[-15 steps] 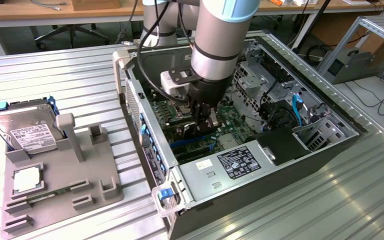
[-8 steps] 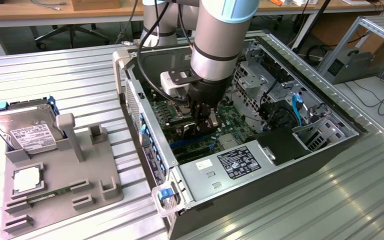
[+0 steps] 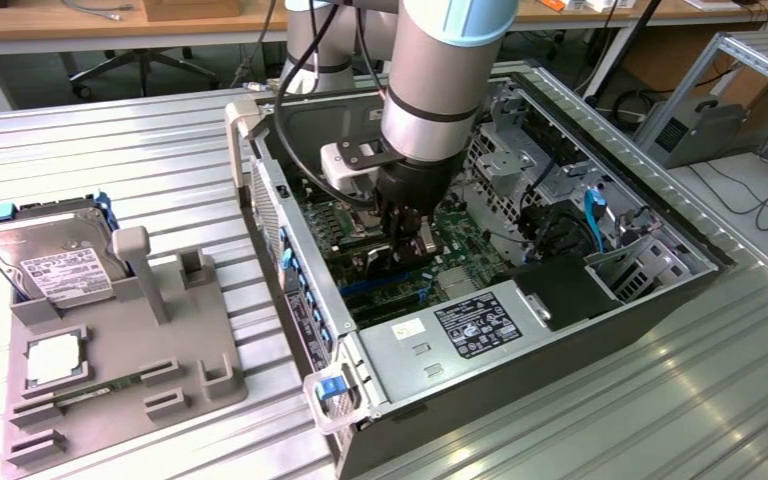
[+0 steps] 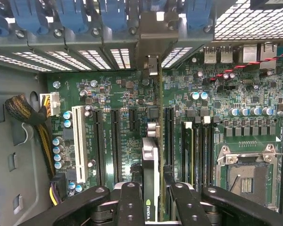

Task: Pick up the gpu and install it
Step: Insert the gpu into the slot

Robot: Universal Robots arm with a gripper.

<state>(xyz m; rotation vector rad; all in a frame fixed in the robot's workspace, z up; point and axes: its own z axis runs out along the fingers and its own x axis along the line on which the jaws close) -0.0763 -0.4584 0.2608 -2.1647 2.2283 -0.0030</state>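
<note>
GPU (image 4: pixel 151 157) stands edge-on over the motherboard (image 4: pixel 118 94) slots inside the case (image 3: pixel 411 340), pinched between the gripper's (image 4: pixel 151 188) fingers (image 4: pixel 130 200). Thin, stiff and light but probably fragile, it seems best held by its flat faces near the top edge.

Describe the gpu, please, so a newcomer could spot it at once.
Find the open computer case, then the green motherboard inside. Above it the gripper holds the gpu: a thin card on edge, its green logo setting it apart from the empty black slots alongside.
</note>
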